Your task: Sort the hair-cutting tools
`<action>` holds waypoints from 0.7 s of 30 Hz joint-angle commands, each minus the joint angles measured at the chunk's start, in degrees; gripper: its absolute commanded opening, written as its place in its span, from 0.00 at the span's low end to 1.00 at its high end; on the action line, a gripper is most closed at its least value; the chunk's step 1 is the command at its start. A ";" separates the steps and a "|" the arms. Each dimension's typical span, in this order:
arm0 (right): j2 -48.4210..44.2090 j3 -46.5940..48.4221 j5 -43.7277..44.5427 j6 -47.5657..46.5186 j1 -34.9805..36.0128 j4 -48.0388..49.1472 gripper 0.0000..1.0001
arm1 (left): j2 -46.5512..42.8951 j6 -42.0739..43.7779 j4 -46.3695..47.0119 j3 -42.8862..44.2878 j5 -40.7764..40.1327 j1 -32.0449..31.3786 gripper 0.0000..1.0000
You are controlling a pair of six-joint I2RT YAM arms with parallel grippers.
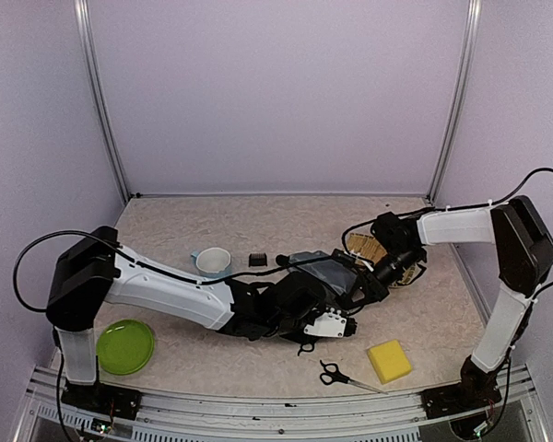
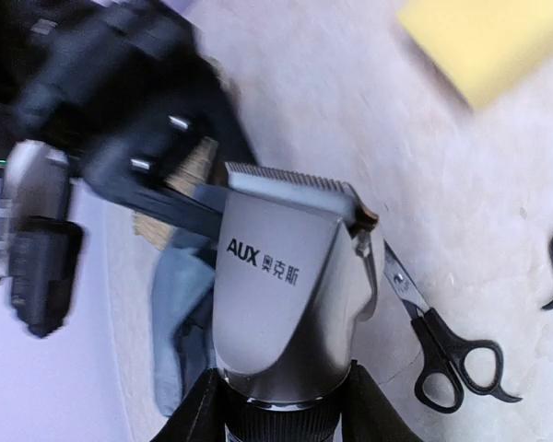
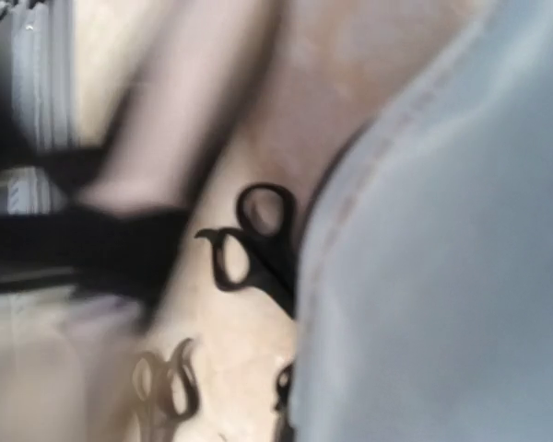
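Note:
The silver clipper point(image 2: 286, 295), with a black collar and a toothed head, lies lengthwise between my left gripper's point(image 2: 281, 410) black fingers point(image 2: 189, 414), which press on both of its sides. Black-handled scissors point(image 2: 442, 345) lie just to its right, also seen as scissors point(image 1: 304, 347) under that gripper point(image 1: 336, 324). Second scissors point(image 1: 341, 376) lie nearer the front edge. A tiny black block point(image 1: 257, 260) sits behind. My right gripper point(image 1: 358, 293) is shut on the edge of a blue-grey bag point(image 1: 318, 267). The right wrist view is blurred, showing the bag and scissor handles point(image 3: 258, 241).
A light-blue cup point(image 1: 212, 262) stands left of the black block. A green plate point(image 1: 124, 346) sits at the front left and a yellow sponge point(image 1: 388, 360) at the front right. A wicker basket point(image 1: 369, 247) lies behind the right gripper.

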 commanded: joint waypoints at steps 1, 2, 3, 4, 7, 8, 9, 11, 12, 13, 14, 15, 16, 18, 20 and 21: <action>-2.06 4.11 -4.90 -8.89 -0.59 -11.33 0.00 | -13.08 -12.58 1.61 -1.22 4.29 -1.80 0.09; -1.74 4.98 -5.98 -11.46 -0.44 -14.41 0.00 | -15.12 -15.35 2.81 -2.53 4.41 -2.00 0.00; -1.29 6.21 -7.02 -14.29 -0.18 -17.44 0.00 | -17.37 -19.15 5.66 -4.70 3.88 -2.29 0.00; -0.60 7.24 -8.21 -17.26 0.04 -21.10 0.00 | -19.80 -22.23 9.22 -6.97 5.35 -2.42 0.00; 1.80 9.90 -11.58 -26.03 1.31 -30.71 0.00 | -25.85 -26.11 22.55 -16.06 10.57 -2.89 0.00; 2.24 10.20 -12.22 -26.42 1.86 -31.50 0.00 | -27.65 -25.50 26.55 -19.07 12.33 -3.02 0.00; 2.37 10.20 -12.39 -26.50 2.47 -31.64 0.00 | -28.73 -24.18 31.03 -21.64 13.87 -3.02 0.00; 2.35 9.99 -12.01 -26.81 4.53 -31.66 0.00 | -29.82 -21.84 39.16 -26.49 15.02 -3.01 0.00; 2.43 9.93 -11.87 -26.70 5.53 -31.66 0.00 | -29.70 -21.91 42.34 -27.77 14.90 -2.71 0.00; 2.58 9.89 -12.05 -26.39 6.57 -31.66 0.00 | -29.23 -22.00 43.71 -28.15 15.55 -2.27 0.00; 2.61 9.85 -12.57 -26.18 7.49 -31.66 0.00 | -28.50 -22.14 43.43 -27.74 16.73 -1.84 0.00; 2.54 9.88 -13.19 -26.06 8.31 -31.70 0.00 | -27.81 -22.24 42.70 -27.00 17.87 -1.47 0.00; 2.39 9.90 -14.00 -25.91 9.01 -31.71 0.00 | -27.02 -22.47 42.35 -26.48 18.79 -1.18 0.00; 2.04 10.07 -14.99 -25.50 10.49 -31.72 0.00 | -26.08 -23.02 43.96 -26.77 20.29 -0.76 0.00; 1.64 10.11 -15.21 -25.06 11.96 -31.75 0.00 | -25.44 -23.66 47.15 -28.24 21.09 -0.45 0.00; 1.51 10.03 -15.42 -24.83 12.59 -31.75 0.00 | -25.05 -23.79 48.41 -28.81 21.27 -0.33 0.00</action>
